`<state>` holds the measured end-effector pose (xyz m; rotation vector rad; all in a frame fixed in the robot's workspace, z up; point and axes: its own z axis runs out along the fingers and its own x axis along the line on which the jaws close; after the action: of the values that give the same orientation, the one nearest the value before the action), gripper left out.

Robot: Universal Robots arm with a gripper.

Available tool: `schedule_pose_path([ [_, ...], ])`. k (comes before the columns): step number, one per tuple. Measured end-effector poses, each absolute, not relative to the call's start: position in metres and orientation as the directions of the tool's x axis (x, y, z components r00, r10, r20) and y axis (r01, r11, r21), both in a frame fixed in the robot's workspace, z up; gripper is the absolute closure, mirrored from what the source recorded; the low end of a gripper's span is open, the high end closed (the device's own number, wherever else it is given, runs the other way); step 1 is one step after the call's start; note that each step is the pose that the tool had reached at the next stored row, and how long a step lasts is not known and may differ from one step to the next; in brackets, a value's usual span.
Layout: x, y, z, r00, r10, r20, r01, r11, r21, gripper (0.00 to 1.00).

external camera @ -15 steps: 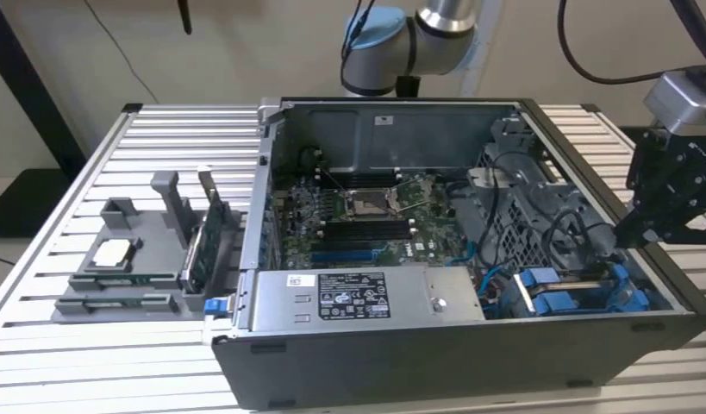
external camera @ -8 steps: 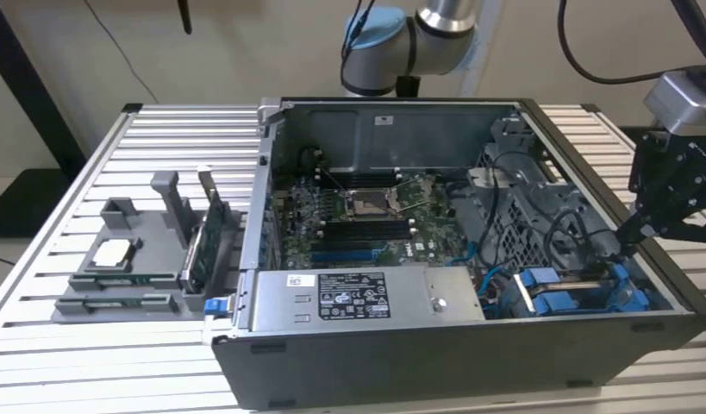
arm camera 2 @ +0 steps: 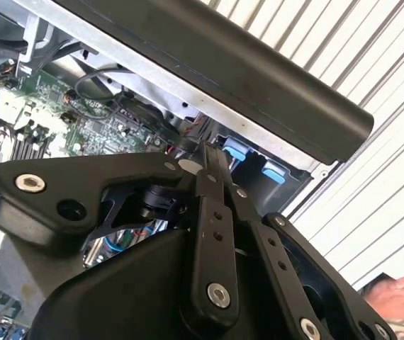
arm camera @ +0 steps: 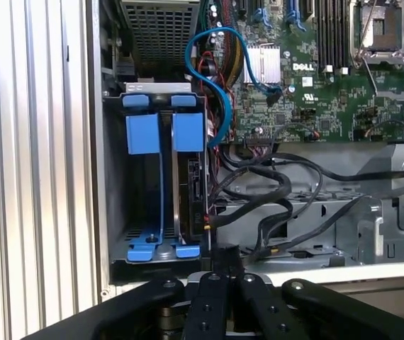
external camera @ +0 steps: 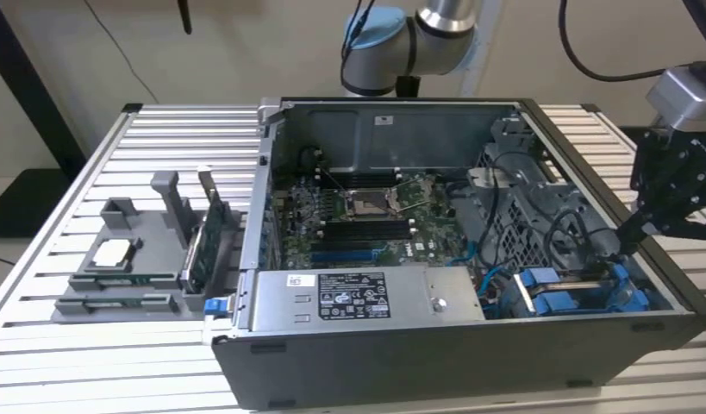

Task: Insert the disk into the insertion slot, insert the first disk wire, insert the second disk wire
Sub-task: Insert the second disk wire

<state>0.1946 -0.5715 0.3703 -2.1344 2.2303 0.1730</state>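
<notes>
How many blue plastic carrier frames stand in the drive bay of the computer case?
2, side by side in the drive bay: the first carrier against the case's outer wall, the second carrier next to the black cables. Others may be hidden.

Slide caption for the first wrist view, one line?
Gripper close to the black cables beside the blue disk carriers inside the open computer case, motherboard in view.

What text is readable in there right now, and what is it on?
Large label on the power-supply box: print too small to read.
White sticker beside it: too small.
Motherboard: a maker's logo; other markings too small.
Blue disk carrier: no text seen.
</notes>
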Motion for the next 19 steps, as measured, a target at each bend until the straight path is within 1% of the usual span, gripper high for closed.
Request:
schedule_pose_path([
  [3, 0.1948, -0.5716, 0.3731, -0.047, -0.993, -0.106, -0.998, 0.041, 0.050, 0.88],
  [4, 0.1951, -0.5716, 0.3732, -0.047, -0.994, -0.099, -0.998, 0.042, 0.052, 0.82],
  [5, 0.1954, -0.5717, 0.3732, -0.047, -0.995, -0.092, -0.998, 0.042, 0.053, 0.82],
  [6, 0.1958, -0.5717, 0.3730, -0.047, -0.995, -0.084, -0.998, 0.043, 0.053, 0.75],
  [10, 0.1979, -0.5718, 0.3719, -0.047, -0.997, -0.055, -0.998, 0.044, 0.054, 0.75],
  [15, 0.1980, -0.5717, 0.3699, -0.047, -0.997, -0.053, -0.998, 0.044, 0.054, 0.75],
  [19, 0.1981, -0.5717, 0.3696, -0.047, -0.997, -0.060, -0.998, 0.044, 0.054, 0.77],
])
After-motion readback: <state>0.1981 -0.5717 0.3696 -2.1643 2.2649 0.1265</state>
